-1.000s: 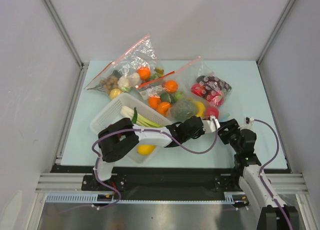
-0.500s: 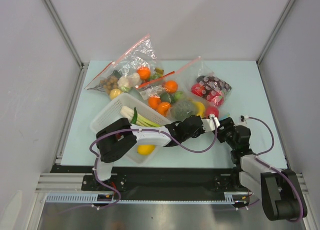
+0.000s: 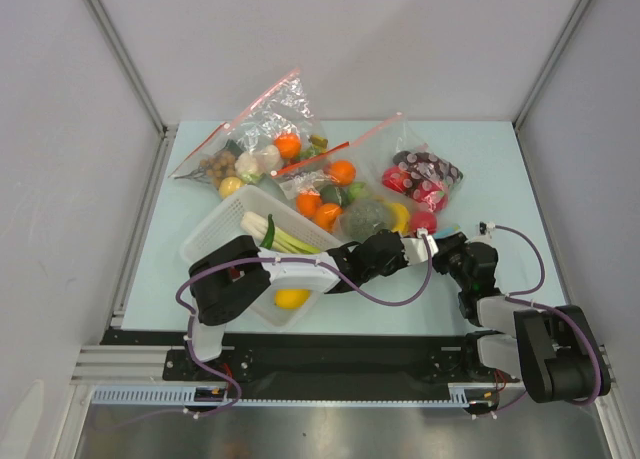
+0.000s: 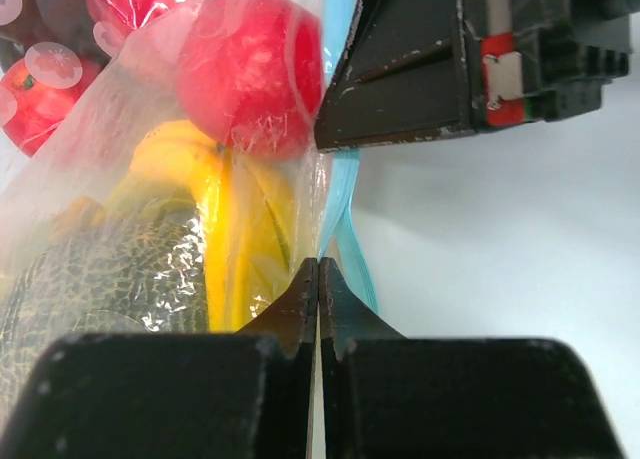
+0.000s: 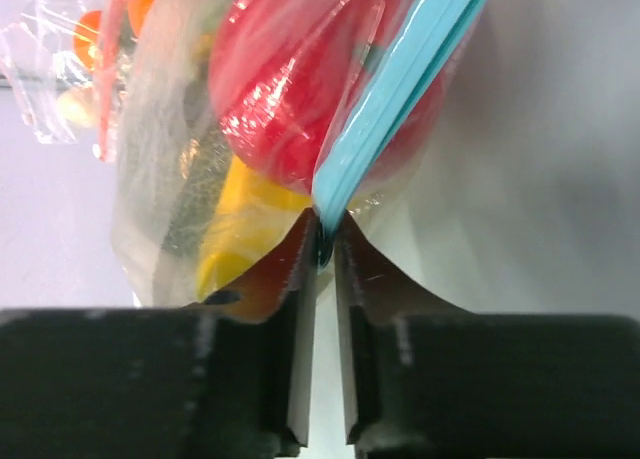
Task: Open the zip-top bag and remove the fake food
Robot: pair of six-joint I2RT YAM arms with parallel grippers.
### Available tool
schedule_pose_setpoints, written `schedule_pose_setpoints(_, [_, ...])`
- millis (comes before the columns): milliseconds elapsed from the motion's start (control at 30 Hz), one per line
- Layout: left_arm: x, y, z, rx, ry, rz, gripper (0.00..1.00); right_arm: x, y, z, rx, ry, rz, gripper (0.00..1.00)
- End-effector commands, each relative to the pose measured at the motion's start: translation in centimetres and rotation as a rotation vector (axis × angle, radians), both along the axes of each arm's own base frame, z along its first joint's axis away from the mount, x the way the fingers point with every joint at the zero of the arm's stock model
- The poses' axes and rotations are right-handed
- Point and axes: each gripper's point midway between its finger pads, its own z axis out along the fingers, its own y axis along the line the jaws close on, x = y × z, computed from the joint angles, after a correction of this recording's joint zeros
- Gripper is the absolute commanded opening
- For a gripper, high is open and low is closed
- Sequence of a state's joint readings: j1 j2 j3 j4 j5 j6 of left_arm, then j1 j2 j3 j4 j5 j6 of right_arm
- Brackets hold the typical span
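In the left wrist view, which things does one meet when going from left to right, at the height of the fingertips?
The netted melon → the yellow banana → the blue zip strip → the table surface.

The bench (image 3: 500, 159) is brightly and evenly lit from above, and only faint, soft shadows are cast near its front edge. Small white glints are seen on the zip-top bag (image 4: 150, 269). The wrist views are softened at close range.
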State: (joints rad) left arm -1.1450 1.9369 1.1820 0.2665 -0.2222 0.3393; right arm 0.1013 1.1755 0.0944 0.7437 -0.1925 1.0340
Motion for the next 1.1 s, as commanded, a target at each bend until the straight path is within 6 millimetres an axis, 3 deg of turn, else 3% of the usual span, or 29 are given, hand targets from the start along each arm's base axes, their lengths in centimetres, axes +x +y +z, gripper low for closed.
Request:
schedule_pose_setpoints(0, [0.0,-0.2,3.8,-0.102,-0.007,-0.003,0.0,2.1,0.1,3.6,0.011,-0.129,-0.015,0.14])
schedule_pose_setpoints(167, [-0.1,-0.4,3.5,-0.093,0.01,-0.007,0.0,2.4,0.2,4.3,0.017,-0.131,-0.011,0.02])
schedule_pose_setpoints(233, [-0.2,-0.4,3.3,-0.092,0.014,-0.006,0.05,2.4,0.0,4.7,0.007,-0.14,-0.018,0.0])
schedule_pose_setpoints(800, [-0.1,-1.2,2.3,-0.066,0.017,0.011,0.3,2.5,0.4,5.7,0.019,-0.153,-0.004,0.0])
schedule_pose_setpoints(900, [0.6,-1.2,2.3,-0.061,0.007,0.043,0.31,2.5,0.4,5.7,0.021,-0.154,0.001,0.0])
schedule_pose_setpoints(1067, [1.0,-1.2,1.5,-0.029,0.005,0.058,0.23,2.3,0.5,6.0,0.02,-0.161,0.006,0.0])
